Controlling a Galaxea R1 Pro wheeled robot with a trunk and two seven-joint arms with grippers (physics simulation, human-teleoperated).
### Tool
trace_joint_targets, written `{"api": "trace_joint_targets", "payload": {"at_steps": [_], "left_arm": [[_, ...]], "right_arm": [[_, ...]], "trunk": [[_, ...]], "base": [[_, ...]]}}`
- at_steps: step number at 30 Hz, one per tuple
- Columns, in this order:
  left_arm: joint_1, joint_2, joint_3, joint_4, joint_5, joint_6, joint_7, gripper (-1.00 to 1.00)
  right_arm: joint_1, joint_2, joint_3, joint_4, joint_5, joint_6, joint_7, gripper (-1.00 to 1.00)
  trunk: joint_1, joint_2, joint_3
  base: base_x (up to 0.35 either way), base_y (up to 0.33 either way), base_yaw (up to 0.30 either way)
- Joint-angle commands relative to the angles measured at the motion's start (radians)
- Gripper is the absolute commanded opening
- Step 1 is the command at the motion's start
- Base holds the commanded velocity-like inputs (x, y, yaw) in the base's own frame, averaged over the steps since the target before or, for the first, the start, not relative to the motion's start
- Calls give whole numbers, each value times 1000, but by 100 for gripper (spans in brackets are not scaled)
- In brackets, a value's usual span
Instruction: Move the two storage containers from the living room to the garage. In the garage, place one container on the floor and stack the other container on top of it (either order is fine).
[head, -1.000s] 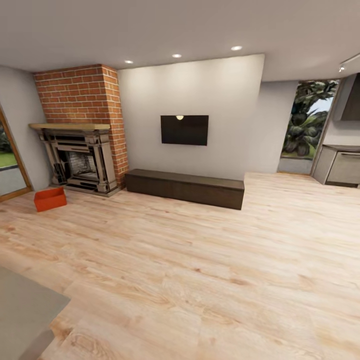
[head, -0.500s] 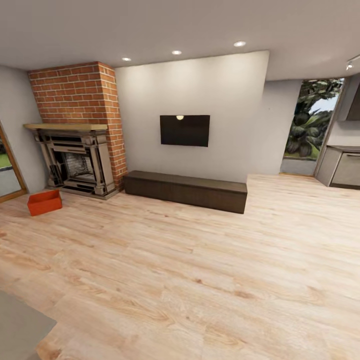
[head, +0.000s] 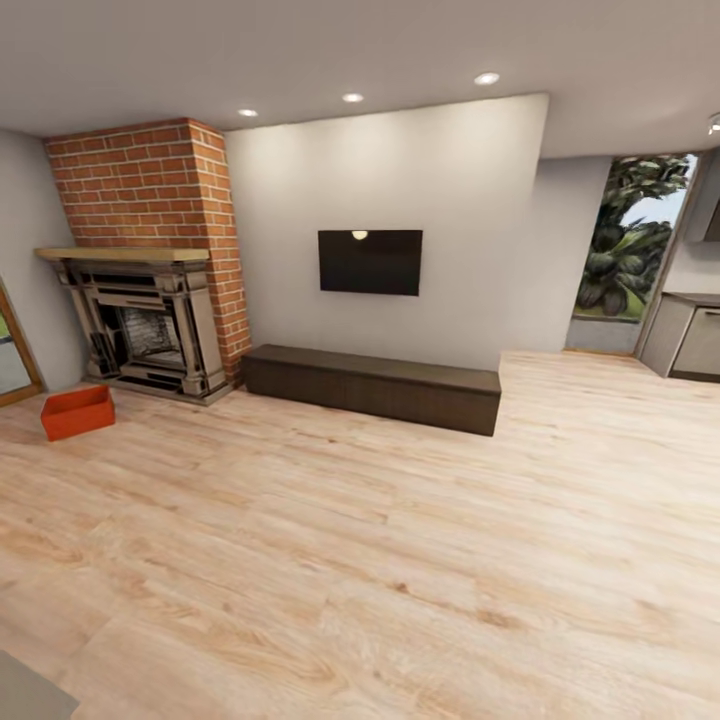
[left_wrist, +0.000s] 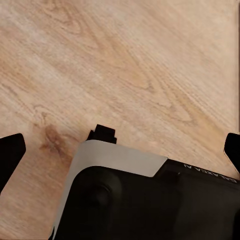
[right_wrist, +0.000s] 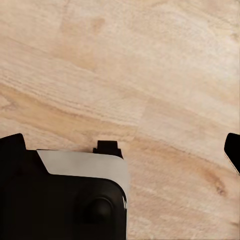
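Observation:
One orange-red storage container (head: 77, 412) stands on the light wood floor (head: 400, 560) of the living room, far off at the left, just in front of the dark fireplace (head: 150, 330). The other container and the garage are out of view. In the left wrist view my left gripper (left_wrist: 121, 149) hangs open over the planks, its dark fingertips (left_wrist: 10, 152) far apart. My right gripper (right_wrist: 122, 146) is open too, with nothing between its fingers (right_wrist: 233, 149).
A red brick chimney (head: 150, 190) rises above the fireplace. A black TV (head: 370, 262) hangs over a long low dark bench (head: 372, 385). Grey cabinets (head: 690, 335) and a window (head: 625, 250) lie at the right. A grey corner (head: 25, 698) shows at bottom left.
The camera has moved: the far wall looks closer, the container sits further left in the picture, and the grey corner has nearly slid out. Nothing in the room has shifted.

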Motion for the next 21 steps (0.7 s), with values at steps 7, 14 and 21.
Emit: {"api": "trace_joint_targets", "payload": {"at_steps": [7, 14, 21], "left_arm": [[-1, 0, -6, 0, 6, -1, 2, 100], [-1, 0, -6, 0, 6, -1, 2, 100], [-1, 0, -6, 0, 6, -1, 2, 100]], "right_arm": [[-1, 1, 7, 2, -5, -4, -1, 100], [-1, 1, 7, 2, -5, -4, -1, 100], [-1, 1, 6, 2, -5, -4, -1, 100]], "trunk": [[1, -1, -1], [1, -1, -1], [1, -1, -1]], "base": [[321, 0, 0], [321, 0, 0], [321, 0, 0]]}}
